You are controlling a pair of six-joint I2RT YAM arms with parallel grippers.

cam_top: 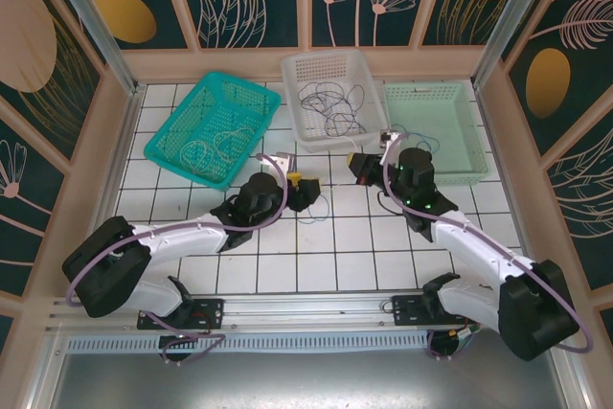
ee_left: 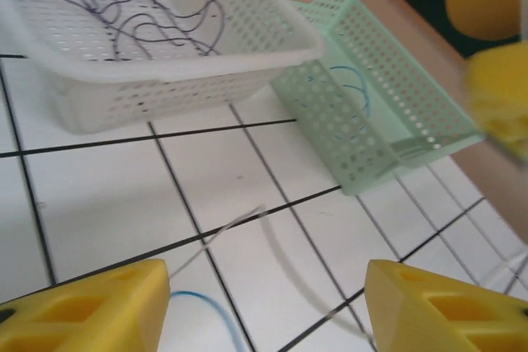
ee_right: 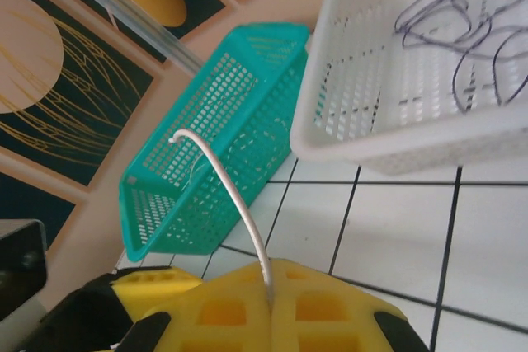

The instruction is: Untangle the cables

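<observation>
dark grey cables (cam_top: pixel 330 107) lie tangled in loose loops inside the white basket (cam_top: pixel 335 136). a pale grey cable (ee_left: pixel 272 237) and a blue cable (ee_left: pixel 206 307) trail across the tabletop (ee_left: pixel 99 195) tiles. a second pale cable (ee_right: pixel 235 195) arcs upward, pinched in the right gripper (ee_right: pixel 271 286) jaws.

Three baskets stand at the far side of the table (cam_top: pixel 335 256). The left basket (cam_top: pixel 213 128) is turned at an angle. The middle basket (cam_top: pixel 330 95) is farthest back, and the right basket (cam_top: pixel 436 131) is just beside it. Most cables (cam_top: pixel 330 107) lie in the middle basket. In front of it, the left gripper (cam_top: pixel 299 184) and the right gripper (cam_top: pixel 360 165) face each other, apart. A loose cable (ee_left: pixel 223 235) lies on the table under the left gripper. A gripped cable (ee_right: pixel 235 195) comes up from between the right gripper's pressed-together fingers.
</observation>
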